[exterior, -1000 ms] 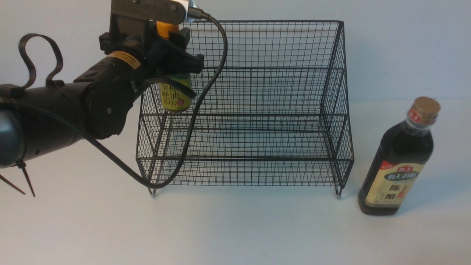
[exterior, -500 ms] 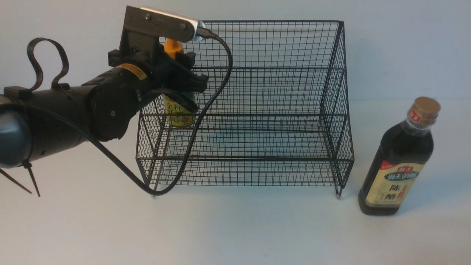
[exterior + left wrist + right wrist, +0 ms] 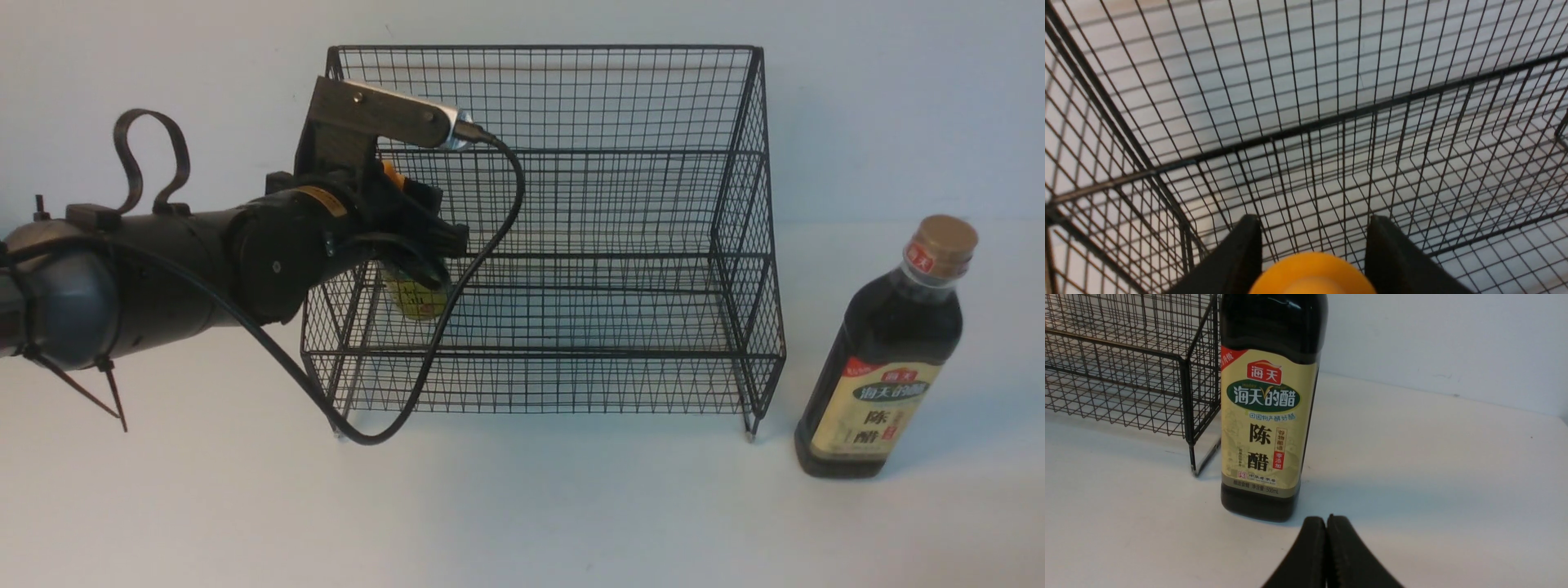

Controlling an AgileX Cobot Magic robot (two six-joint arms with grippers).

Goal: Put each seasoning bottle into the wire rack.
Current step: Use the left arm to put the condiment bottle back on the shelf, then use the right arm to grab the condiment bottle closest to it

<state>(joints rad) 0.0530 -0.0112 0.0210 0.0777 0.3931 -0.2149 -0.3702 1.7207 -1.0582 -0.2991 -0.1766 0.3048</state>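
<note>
My left gripper [image 3: 424,245] is shut on the small seasoning bottle [image 3: 416,300], gripping below its orange cap [image 3: 393,173]. The bottle is upright inside the black wire rack [image 3: 571,98], at the left end of the lower front tier. Whether its base touches the mesh I cannot tell. In the left wrist view the cap [image 3: 1312,275] sits between the black fingers [image 3: 1241,253], with rack mesh [image 3: 1306,122] beyond. The taller bottle [image 3: 886,359] with tan cap stands on the table to the right of the rack. My right gripper [image 3: 1326,522] is shut and empty, just in front of that bottle [image 3: 1267,416].
The left arm's black cable [image 3: 457,294] loops down across the rack's front left corner to the table. The rack's right front foot [image 3: 1194,471] stands close beside the tall bottle. A pale wall rises behind the white table [image 3: 522,506].
My left gripper has come down and slightly right with the small bottle, from level with the rack's upper tier into the lower tier. The tall bottle has not moved.
</note>
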